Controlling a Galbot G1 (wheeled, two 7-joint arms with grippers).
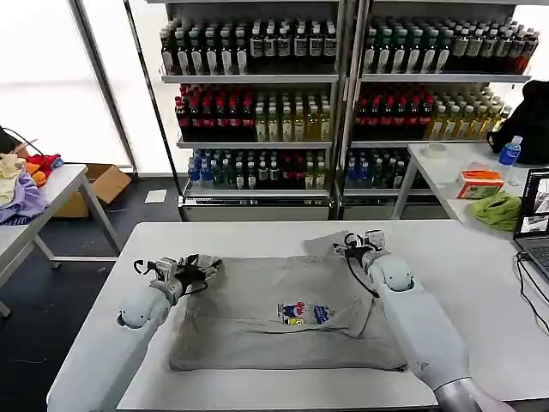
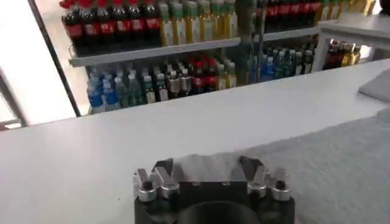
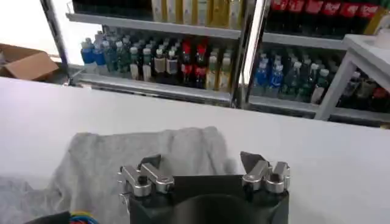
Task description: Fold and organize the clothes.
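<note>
A light grey shirt (image 1: 283, 322) lies spread flat on the white table (image 1: 257, 236), chest print facing up, partly folded. The left gripper (image 1: 190, 273) sits at the shirt's far-left corner, jaws spread, nothing held; in the left wrist view its fingers (image 2: 163, 173) straddle the cloth edge. The right gripper (image 1: 364, 246) is at the far-right sleeve (image 3: 152, 152), jaws also spread and empty. The fabric looks soft, light and limp, likely to sag and bunch, so pinching edges or corners should work best.
</note>
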